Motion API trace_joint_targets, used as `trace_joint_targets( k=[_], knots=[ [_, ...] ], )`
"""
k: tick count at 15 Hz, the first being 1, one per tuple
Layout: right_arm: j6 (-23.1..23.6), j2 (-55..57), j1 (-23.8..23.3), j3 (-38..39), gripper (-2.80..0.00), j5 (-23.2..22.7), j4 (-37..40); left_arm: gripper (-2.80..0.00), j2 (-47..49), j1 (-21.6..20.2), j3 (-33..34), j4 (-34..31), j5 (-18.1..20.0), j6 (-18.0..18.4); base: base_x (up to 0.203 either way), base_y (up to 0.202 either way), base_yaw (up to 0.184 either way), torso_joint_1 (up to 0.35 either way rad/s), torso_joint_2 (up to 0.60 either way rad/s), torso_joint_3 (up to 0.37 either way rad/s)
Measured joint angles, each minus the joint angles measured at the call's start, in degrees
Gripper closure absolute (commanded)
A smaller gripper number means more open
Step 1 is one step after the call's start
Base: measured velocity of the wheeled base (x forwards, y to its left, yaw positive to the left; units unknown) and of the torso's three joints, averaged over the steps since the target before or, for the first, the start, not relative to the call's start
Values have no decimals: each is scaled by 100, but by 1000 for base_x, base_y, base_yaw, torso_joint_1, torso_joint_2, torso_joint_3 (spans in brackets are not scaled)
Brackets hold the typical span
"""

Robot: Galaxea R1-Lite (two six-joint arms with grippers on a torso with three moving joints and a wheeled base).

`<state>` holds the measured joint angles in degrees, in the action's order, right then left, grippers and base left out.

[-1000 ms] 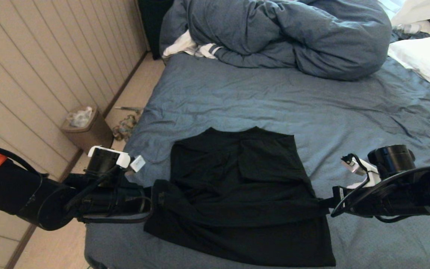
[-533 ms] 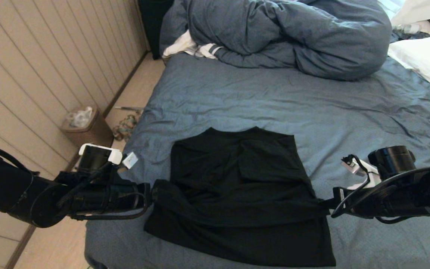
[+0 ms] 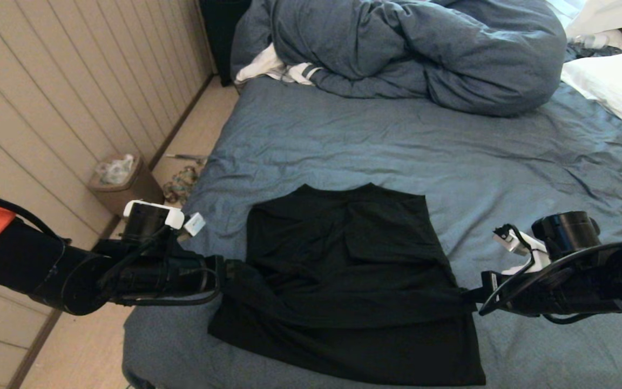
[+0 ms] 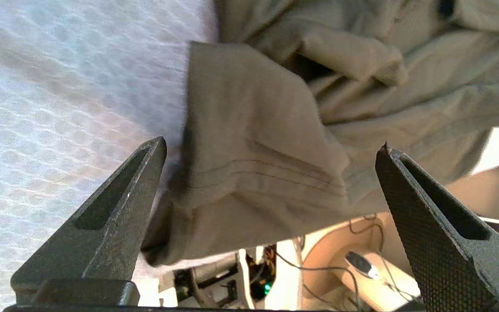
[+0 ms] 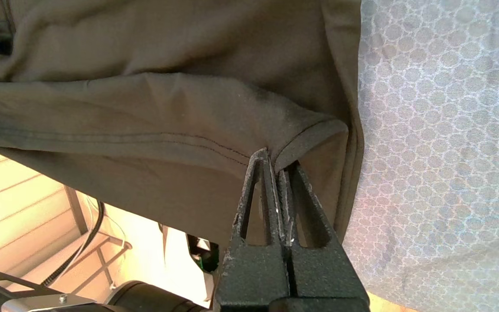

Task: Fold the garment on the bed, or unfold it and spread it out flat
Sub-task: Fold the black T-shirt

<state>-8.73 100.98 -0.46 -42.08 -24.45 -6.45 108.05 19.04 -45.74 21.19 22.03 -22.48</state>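
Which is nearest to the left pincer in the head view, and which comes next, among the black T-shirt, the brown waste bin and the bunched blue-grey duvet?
Measured from the left pincer:
1. Black T-shirt, right at the pincer, on the bed's near end.
2. Brown waste bin, on the floor by the wall.
3. Bunched blue-grey duvet, at the bed's far end.

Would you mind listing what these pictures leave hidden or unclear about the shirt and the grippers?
- Head view: the left gripper fingertips blend into the black shirt; contact unclear.
- Head view: the shirt's white text isn't visible.
- Head view: the bed is cut off by the lower and right edges.
- Right wrist view: the right gripper hides the pinched fabric between its fingers.
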Motion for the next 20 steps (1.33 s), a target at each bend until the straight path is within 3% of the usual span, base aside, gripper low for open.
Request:
trace_joint_targets(
  k=[8,15,20],
  knots=[
    [105,87,-11,-2,0,7,0,-280,-315,195,-29,-540,531,-30,0,0,0,0,0,0],
    [105,98,-22,7,0,6,0,-280,-28,325,-104,-396,534,-24,0,0,0,0,0,0],
    [102,97,-6,39,0,1,0,-280,115,36,-117,-252,495,11,0,0,0,0,0,0]
  ],
)
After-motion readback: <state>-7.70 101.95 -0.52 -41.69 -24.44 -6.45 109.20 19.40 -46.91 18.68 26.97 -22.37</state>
